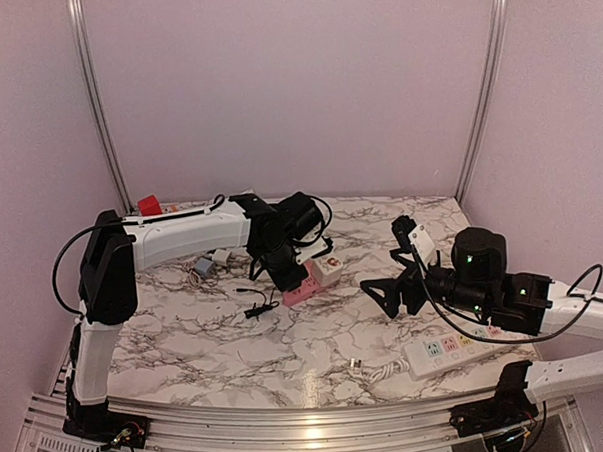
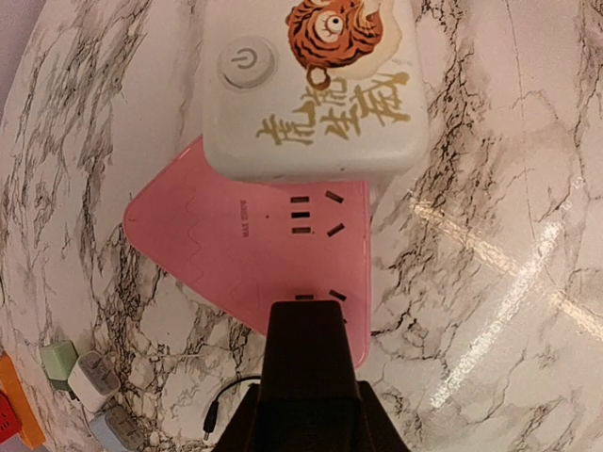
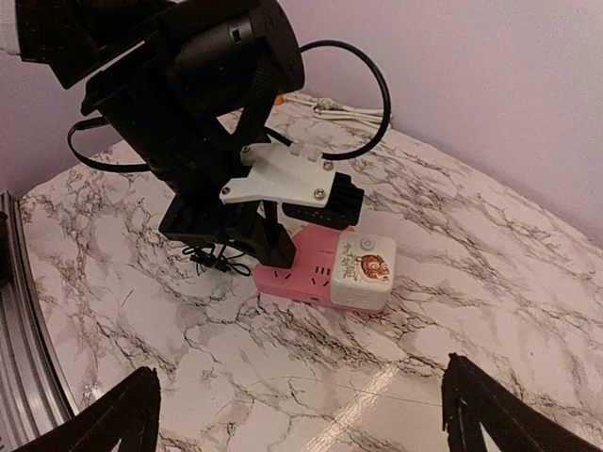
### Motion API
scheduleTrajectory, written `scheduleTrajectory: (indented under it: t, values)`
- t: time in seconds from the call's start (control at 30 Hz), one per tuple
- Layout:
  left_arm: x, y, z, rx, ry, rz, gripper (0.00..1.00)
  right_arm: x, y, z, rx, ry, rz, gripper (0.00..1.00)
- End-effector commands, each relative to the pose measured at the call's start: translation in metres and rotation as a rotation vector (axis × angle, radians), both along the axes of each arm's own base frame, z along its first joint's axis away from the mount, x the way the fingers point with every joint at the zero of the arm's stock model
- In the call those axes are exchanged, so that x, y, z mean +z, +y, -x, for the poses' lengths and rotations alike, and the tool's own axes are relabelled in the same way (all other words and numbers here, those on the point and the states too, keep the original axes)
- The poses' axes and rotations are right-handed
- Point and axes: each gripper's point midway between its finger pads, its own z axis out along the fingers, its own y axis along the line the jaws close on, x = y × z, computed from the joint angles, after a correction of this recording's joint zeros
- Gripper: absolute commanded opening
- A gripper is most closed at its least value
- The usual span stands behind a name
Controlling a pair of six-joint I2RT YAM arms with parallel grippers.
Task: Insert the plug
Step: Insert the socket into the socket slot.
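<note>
- Gripping a black plug [image 2: 309,350] between nearly closed fingers, the left gripper [image 1: 284,275] is hanging low over the near end of the pink power strip [image 2: 236,250].
- The plug is sitting directly above a socket at that end. In the left wrist view its body is covering part of the slots, so whether the prongs are touching them cannot be told.
- The strip's long axis is running away from the left gripper toward the white tiger cube [image 2: 311,85], which is occupying the far end. 1 free set of slots is showing between cube and plug.
- The right gripper [image 3: 301,419] is standing wide open and empty, well apart from the strip, so the left arm is the nearer 1. The coming push is probably going straight down.
- The right wrist view is showing the plug from the side, low against the strip's end, a height the left wrist view is not giving. The top view is adding a white power strip [image 1: 457,349] beside the right arm.
</note>
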Motion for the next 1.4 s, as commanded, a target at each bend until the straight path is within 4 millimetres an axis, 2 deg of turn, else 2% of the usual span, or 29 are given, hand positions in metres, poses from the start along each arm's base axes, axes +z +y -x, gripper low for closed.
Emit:
scheduleTrajectory:
  t: [0.0,0.4,0.8,1.0,1.2,1.37]
  values:
    - [-0.005,0.000,-0.003,-0.002,0.012,-0.015,0.00,0.007,0.000,-0.003,-0.013,-0.005,-0.025,0.98]
    - [-0.020,0.009,-0.003,-0.005,0.023,-0.080,0.00,0.012,-0.007,-0.002,-0.030,-0.018,-0.024,0.99]
    - [-0.030,0.008,0.002,-0.024,0.060,-0.097,0.00,0.013,-0.009,-0.001,-0.035,-0.017,-0.022,0.99]
    - [-0.039,0.014,0.011,-0.068,0.116,-0.131,0.00,0.013,-0.010,-0.001,-0.035,-0.017,-0.024,0.99]
    - [-0.054,0.030,0.027,-0.130,0.220,-0.198,0.00,0.013,-0.009,0.000,-0.032,-0.015,-0.027,0.98]
    - [-0.053,0.030,0.034,-0.131,0.262,-0.196,0.00,0.014,-0.010,0.000,-0.033,-0.017,-0.028,0.99]
